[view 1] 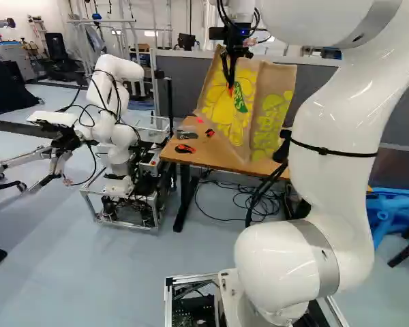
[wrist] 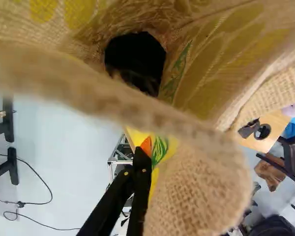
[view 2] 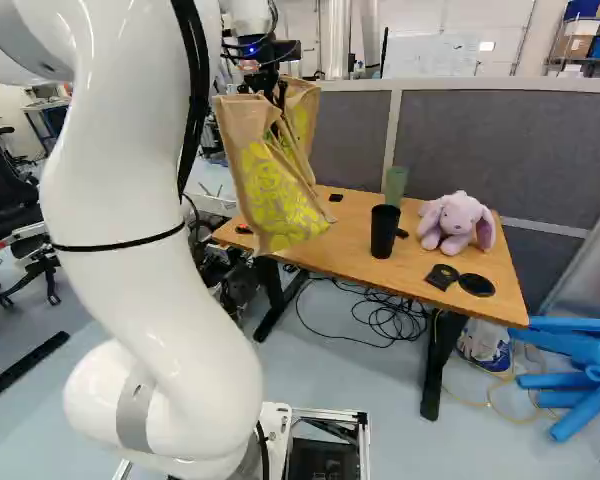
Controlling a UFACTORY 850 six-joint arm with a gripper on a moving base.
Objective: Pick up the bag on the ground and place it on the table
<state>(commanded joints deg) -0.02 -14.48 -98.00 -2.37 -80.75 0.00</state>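
Clenching the open burlap bag (view 2: 280, 205) by its wall in the gripper (view 1: 230, 87), dangling it upright at the near side of the wooden table (view 2: 345, 245), overlapping the edge in both base views, not showing clearly whether touching it. Looking past it to a black cup (view 2: 384, 232), then a green tumbler (view 2: 396, 185) and, to the right in the right base view, a lilac plush rabbit (view 2: 457, 222). Facing a grey partition (view 2: 490, 140) behind.
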